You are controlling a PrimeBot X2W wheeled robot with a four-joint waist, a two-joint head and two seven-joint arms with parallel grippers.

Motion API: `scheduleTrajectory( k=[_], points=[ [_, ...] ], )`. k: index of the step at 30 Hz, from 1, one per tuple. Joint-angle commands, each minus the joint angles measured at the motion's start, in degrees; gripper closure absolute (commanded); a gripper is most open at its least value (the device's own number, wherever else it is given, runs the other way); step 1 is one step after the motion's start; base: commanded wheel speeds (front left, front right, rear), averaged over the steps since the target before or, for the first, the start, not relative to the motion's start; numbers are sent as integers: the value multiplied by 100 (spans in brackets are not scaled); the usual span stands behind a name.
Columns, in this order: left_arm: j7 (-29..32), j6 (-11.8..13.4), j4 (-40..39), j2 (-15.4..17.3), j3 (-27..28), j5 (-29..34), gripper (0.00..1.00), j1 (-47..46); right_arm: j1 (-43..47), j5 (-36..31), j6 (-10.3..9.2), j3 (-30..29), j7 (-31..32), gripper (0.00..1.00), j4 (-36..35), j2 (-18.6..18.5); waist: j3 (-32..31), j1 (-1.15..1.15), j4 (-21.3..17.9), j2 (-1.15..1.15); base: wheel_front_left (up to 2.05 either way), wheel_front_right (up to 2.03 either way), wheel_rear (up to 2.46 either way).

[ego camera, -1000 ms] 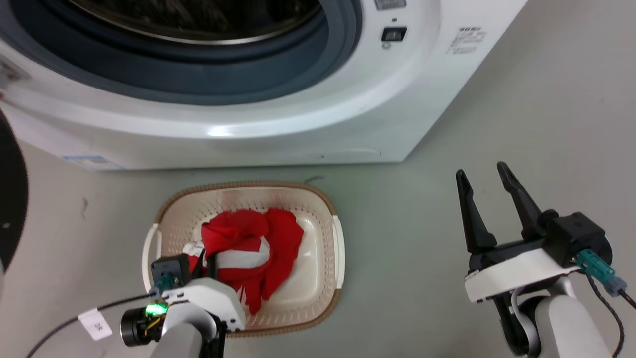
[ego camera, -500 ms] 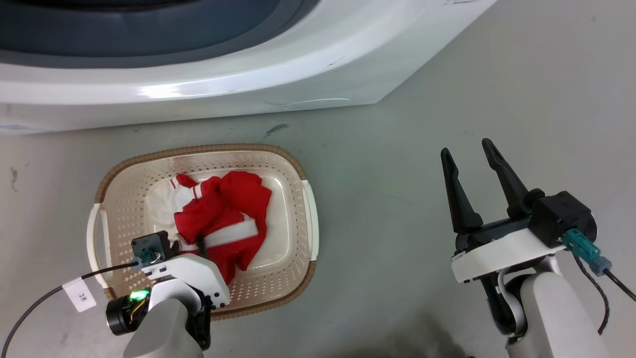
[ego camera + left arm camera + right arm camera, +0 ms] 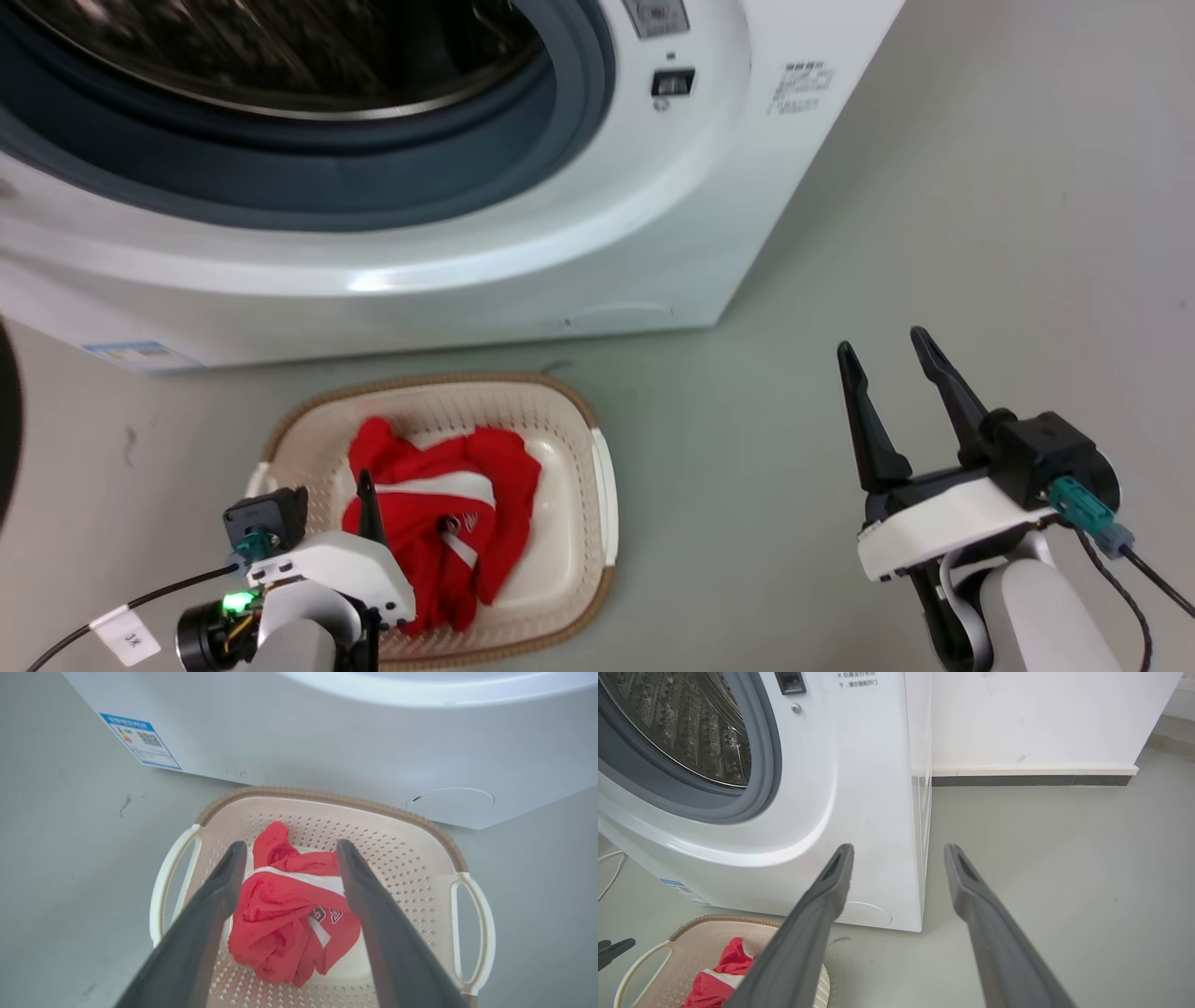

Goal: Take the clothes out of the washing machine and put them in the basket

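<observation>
The clothes [image 3: 285, 919] lay bunched in the middle of the basket [image 3: 327, 797], likely soft, light and best pinched at a raised fold; the left gripper [image 3: 290, 845] above them and the right gripper [image 3: 882, 341] gaped empty.

Washing machine drum [image 3: 280, 47] cut by top edge, upper left. Basket [image 3: 439, 381] near rim hidden behind left arm [image 3: 327, 569] (lower left). Blue sticker [image 3: 140, 741] print too small to read.
</observation>
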Motion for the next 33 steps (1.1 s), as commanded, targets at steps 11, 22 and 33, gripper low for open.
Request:
scheduleTrajectory(
  k=[11, 22, 33],
  points=[
    [-14, -233, -2184, -62, 115, 658, 0, 558, 468, -87, -4, -123, 95, 0, -213, -3, -1155, -1, 226, 0, 0, 0, 0],
    [-14, -281, -3830, -70, -200, 1147, 0, 1044, 858, -140, -4, -167, 268, 0, -417, -2, -1870, -1, 139, 0, 0, 0, 0],
    [-14, -108, -4234, -70, -188, 1166, 0, 2119, 1260, -166, -4, -163, 411, 0, -602, -2, -2362, -1, 186, 0, 0, 0, 0]
  ],
)
